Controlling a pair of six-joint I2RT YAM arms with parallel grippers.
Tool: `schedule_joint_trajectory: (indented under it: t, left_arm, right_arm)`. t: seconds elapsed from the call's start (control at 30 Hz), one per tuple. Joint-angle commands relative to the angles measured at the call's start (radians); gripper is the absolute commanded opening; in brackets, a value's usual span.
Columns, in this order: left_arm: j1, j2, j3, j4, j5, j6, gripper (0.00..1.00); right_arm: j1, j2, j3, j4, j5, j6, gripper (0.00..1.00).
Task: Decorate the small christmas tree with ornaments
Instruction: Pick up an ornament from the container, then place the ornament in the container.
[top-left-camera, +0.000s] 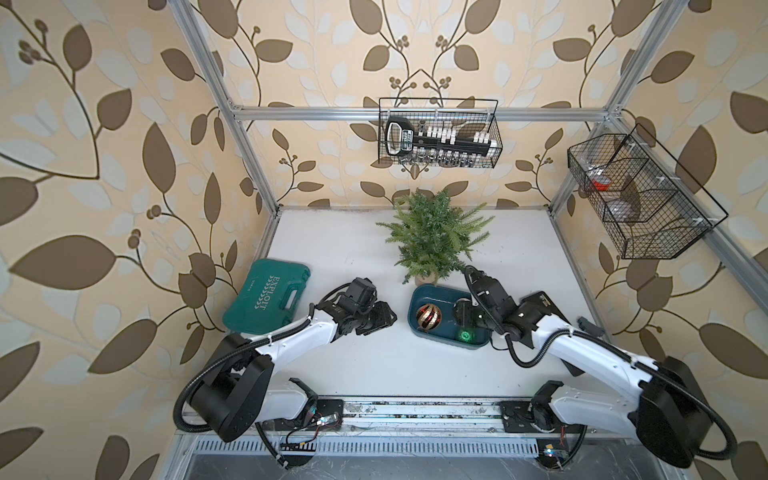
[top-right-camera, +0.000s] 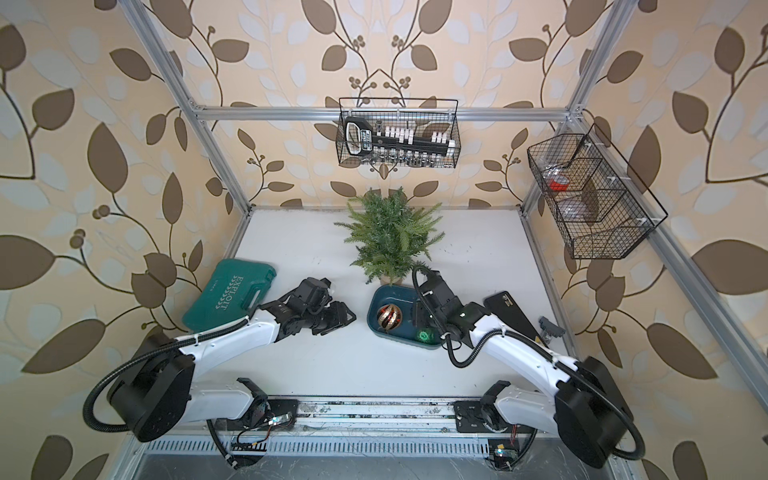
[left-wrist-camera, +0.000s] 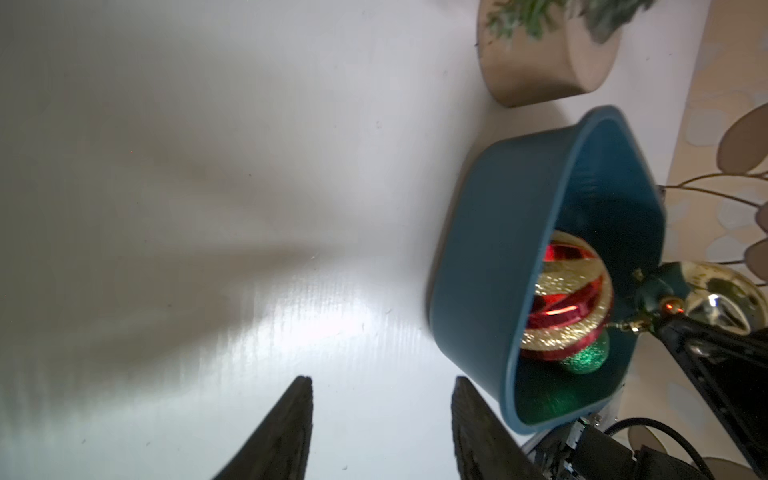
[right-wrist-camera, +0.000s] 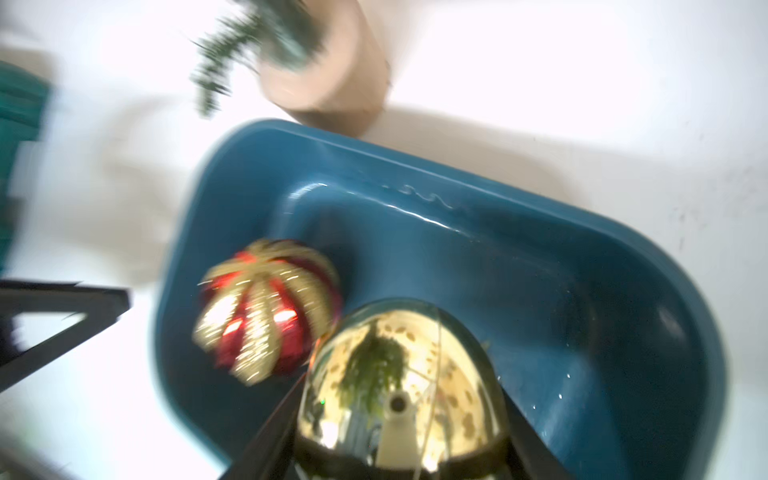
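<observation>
The right gripper (right-wrist-camera: 401, 386) clamps the gold ornament (right-wrist-camera: 374, 357) between its jaws, the red ornament (right-wrist-camera: 266, 309) just outside one jaw. The left gripper (left-wrist-camera: 381, 380) gapes narrowly, holding nothing.

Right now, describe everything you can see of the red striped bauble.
The red bauble is a shiny round ball with gold glitter stripes running pole to pole. It lies inside the teal tray, at the end nearer the left arm, with nothing gripping it. The gold bauble sits close beside it; whether they touch is unclear.
</observation>
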Motion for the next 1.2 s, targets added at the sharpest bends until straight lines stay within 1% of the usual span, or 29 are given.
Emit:
schedule_joint_trajectory:
  t: [0.0,0.17,0.3,0.47,0.83,1.17]
  left_arm:
    - [-0.007,-0.109,0.044,-0.072,-0.047,0.033,0.55]
    - [-0.004,-0.234,0.091,-0.114,-0.043,0.056,0.56]
    - [-0.006,-0.285,0.136,-0.120,-0.014,0.070,0.57]
    - [-0.006,-0.288,0.157,-0.127,-0.002,0.075,0.57]
    - [-0.005,-0.253,0.072,-0.070,0.008,0.047,0.57]
    - [-0.006,-0.217,0.056,-0.038,0.012,0.039,0.56]
  right_arm:
    - [0.001,-0.113,0.050,-0.096,-0.096,-0.070,0.54]
    - [-0.002,-0.237,0.121,-0.165,-0.196,-0.116,0.54]
    - [-0.002,-0.266,0.169,-0.170,-0.207,-0.121,0.54]
    - [-0.001,-0.213,0.145,-0.137,-0.195,-0.127,0.54]
    - [-0.002,-0.089,-0.060,0.081,-0.090,-0.091,0.54]
    - [-0.004,0.060,-0.142,0.232,-0.038,-0.074,0.55]
